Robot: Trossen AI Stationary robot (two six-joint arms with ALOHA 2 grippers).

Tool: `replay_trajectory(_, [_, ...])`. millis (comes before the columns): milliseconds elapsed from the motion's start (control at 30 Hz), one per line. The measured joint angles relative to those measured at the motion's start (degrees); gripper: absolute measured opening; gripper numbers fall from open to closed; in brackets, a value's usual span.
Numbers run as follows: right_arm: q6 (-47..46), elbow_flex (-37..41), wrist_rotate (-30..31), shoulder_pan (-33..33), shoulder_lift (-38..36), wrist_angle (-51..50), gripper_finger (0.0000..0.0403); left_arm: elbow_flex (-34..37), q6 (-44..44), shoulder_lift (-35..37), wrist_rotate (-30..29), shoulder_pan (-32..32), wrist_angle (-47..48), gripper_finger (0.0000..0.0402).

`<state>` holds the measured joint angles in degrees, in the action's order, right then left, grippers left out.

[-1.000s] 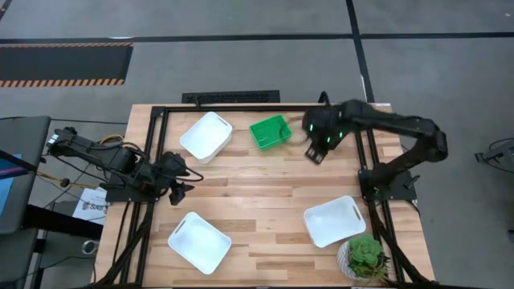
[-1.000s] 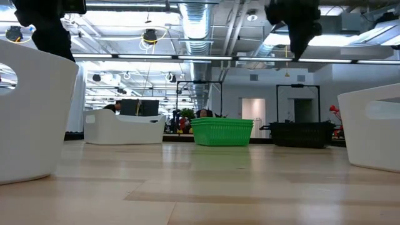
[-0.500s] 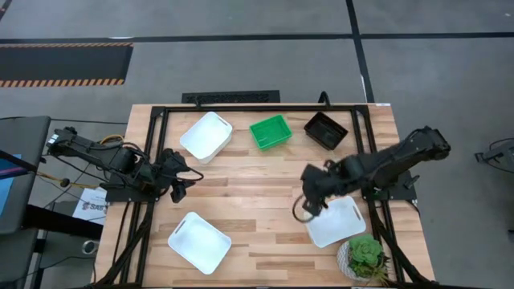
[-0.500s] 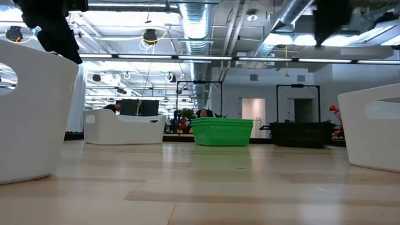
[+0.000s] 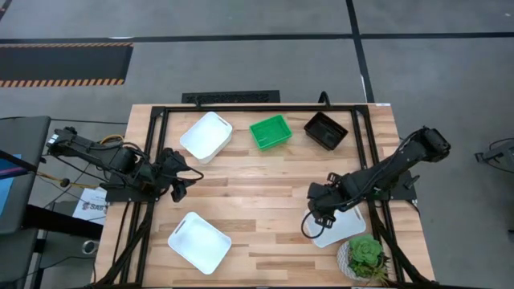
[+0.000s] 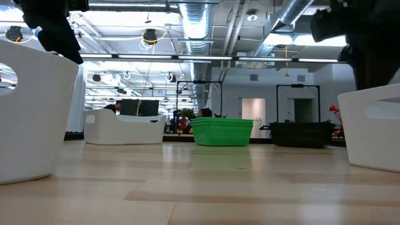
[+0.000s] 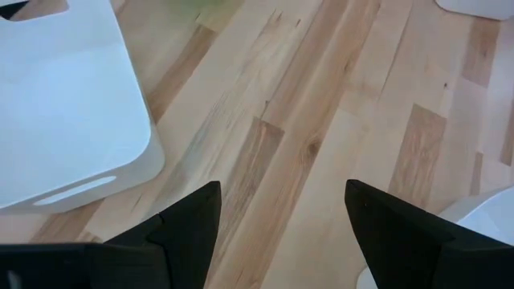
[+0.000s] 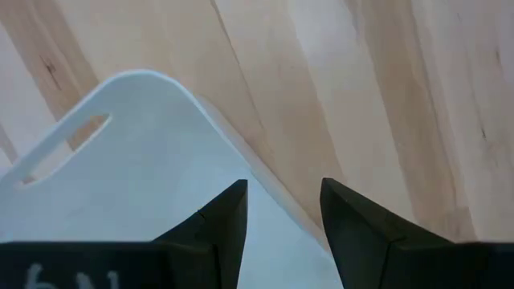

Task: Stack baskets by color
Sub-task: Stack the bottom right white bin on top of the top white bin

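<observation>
Here, right gripper (image 5: pixel 319 210) spread wide over smooth round-cornered white basket (image 5: pixel 344 229), left gripper (image 5: pixel 178 186) wide, pale wood-plank table (image 5: pixel 257 185).

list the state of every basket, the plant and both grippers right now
far white basket: upright, empty
near-left white basket: upright, empty
near-right white basket: upright, right gripper over its wall
green basket: upright on table
black basket: upright on table
potted plant: upright at table corner
right gripper: open, straddling white basket's wall
left gripper: open, holding nothing
</observation>
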<state>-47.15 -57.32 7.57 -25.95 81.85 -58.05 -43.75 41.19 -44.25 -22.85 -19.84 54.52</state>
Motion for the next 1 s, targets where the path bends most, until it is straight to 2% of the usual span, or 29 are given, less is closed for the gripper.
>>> replay_trajectory(467, [8.6,0.9,-0.26,1.78,0.02,-1.56,0.0167,0.0,-0.22,0.0,-0.42,0.0,0.02,0.0254])
replay_trajectory(1000, [5.23,7.37,-3.06,2.15,0.02,3.77,0.0149,0.0,0.06,0.0,-0.42,0.0,0.02,0.0254])
